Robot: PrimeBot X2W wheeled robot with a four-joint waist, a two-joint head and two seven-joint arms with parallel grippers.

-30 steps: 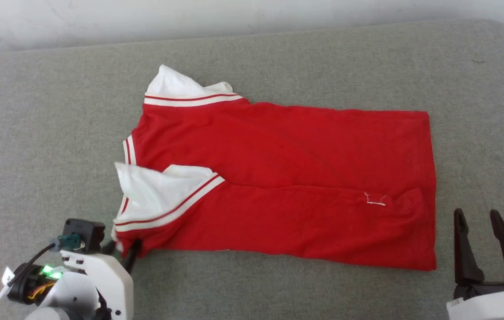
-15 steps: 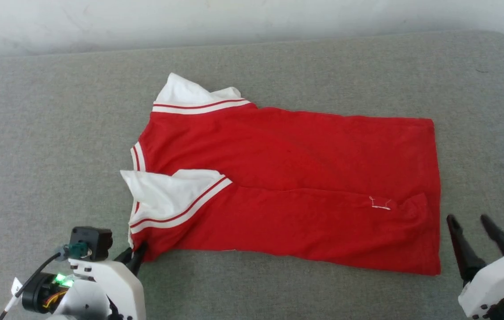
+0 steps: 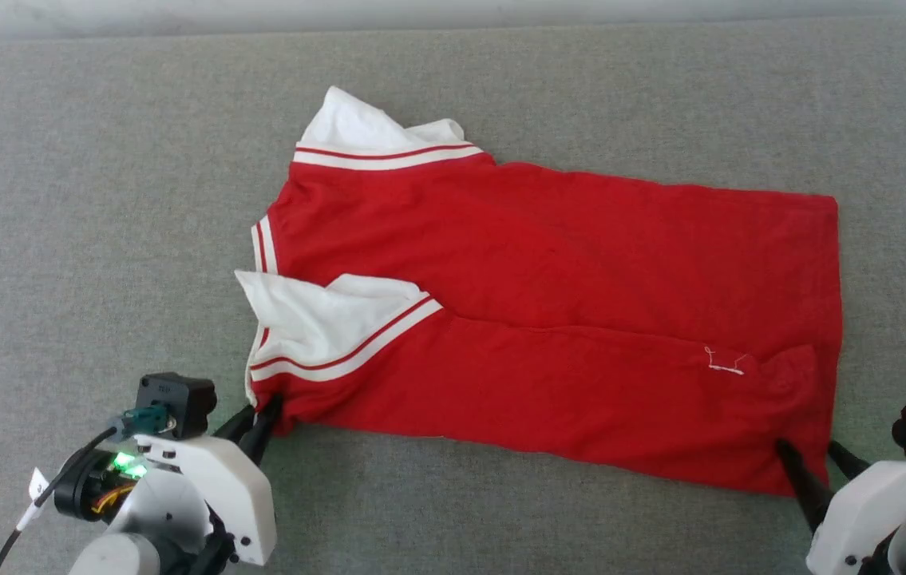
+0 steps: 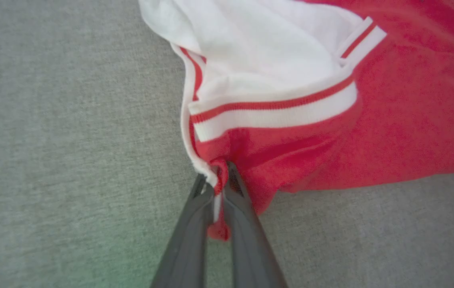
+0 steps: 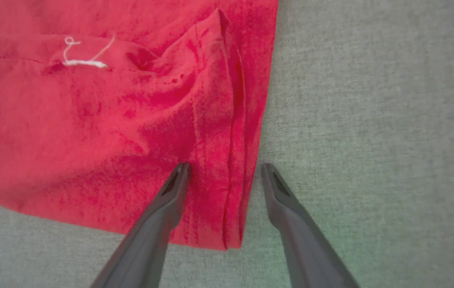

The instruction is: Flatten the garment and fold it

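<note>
Over nearly the whole head view spreads one grey woven surface [image 3: 101, 200]. Across its middle lies the one garment [image 3: 548, 271], folded lengthwise, collar end at frame left and hem at frame right. The side facing up is plain red. Its two white sleeves [image 3: 325, 331] with red stripes sit at upper centre and centre left.

Two grippers show, one at each lower corner. At lower left the left gripper [image 3: 261, 419] is clamped on the garment's near left corner; in the left wrist view the dark fingers [image 4: 195, 212] pinch red and white cloth between them. A second ago the fingers stood apart around that corner. At lower right the right gripper [image 3: 806, 447] has its fingers spread wide, astride the near hem corner; in the right wrist view one finger lies over the red cloth and the other over grey, just beside the hem edge. A second ago it stood apart from the garment, beyond the hem. The camera has shifted too.

One small white thread stitch [image 3: 724, 363] marks the cloth near the hem; it forms no letters.
</note>
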